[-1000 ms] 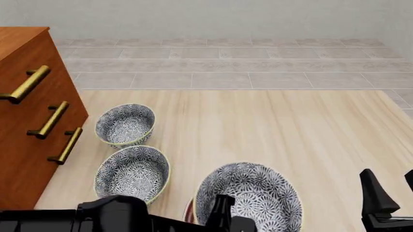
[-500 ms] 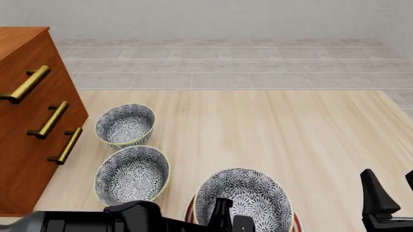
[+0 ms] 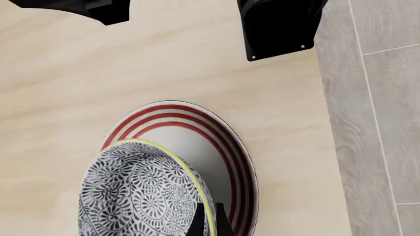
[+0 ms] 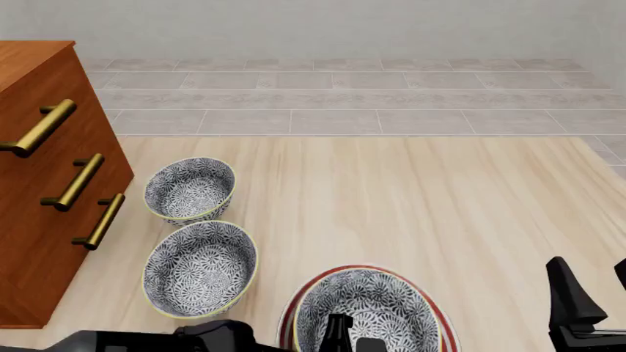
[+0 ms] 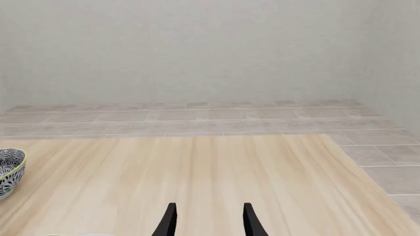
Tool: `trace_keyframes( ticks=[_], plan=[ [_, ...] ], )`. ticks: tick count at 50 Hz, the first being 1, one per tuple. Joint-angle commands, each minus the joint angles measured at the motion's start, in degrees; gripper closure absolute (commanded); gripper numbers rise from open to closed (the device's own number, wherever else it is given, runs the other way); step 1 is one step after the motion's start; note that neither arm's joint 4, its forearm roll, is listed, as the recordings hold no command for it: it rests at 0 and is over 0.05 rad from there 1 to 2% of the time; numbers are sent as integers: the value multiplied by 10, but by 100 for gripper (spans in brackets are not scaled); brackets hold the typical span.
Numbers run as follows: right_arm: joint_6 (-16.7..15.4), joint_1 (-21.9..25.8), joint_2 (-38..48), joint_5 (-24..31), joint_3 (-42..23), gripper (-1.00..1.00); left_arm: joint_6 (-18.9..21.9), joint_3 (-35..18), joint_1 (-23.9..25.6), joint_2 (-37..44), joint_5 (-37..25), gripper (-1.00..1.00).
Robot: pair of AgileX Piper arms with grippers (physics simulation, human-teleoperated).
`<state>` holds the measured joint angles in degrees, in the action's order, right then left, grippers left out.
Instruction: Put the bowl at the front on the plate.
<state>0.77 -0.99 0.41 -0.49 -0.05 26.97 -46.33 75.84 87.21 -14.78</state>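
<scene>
The front bowl (image 4: 370, 308), blue-and-white floral inside with a pale yellow rim, hangs low over the white plate with red rings (image 4: 436, 302) at the table's near edge. My left gripper (image 4: 350, 339) is shut on its near rim. In the left wrist view the fingertips (image 3: 196, 222) pinch the rim of the bowl (image 3: 137, 191), which covers one side of the plate (image 3: 220, 142). I cannot tell whether the bowl touches the plate. My right gripper (image 4: 594, 284) stands open and empty at the near right, its fingers (image 5: 169, 220) apart in the right wrist view.
Two more matching bowls (image 4: 201, 265) (image 4: 190, 188) stand in a row at the left, beside a wooden drawer cabinet (image 4: 39, 183) with brass handles. Black parts of the right arm (image 3: 276, 27) show in the left wrist view. Tiled floor lies beyond the table's far edge.
The bowl has come down and toward the near edge in the left gripper, looking smaller, and the plate's red rings now show around it. The right gripper has not moved.
</scene>
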Motion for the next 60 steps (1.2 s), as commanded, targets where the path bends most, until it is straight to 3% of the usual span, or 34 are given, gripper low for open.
trace_keyframes(
  ticks=[1,60],
  plan=[
    [1,-1,-1,1,0,-100,-12,7,7,9,16,100],
    [3,-3,0,-2,0,-100,-42,42,33,43,75,100]
  ],
)
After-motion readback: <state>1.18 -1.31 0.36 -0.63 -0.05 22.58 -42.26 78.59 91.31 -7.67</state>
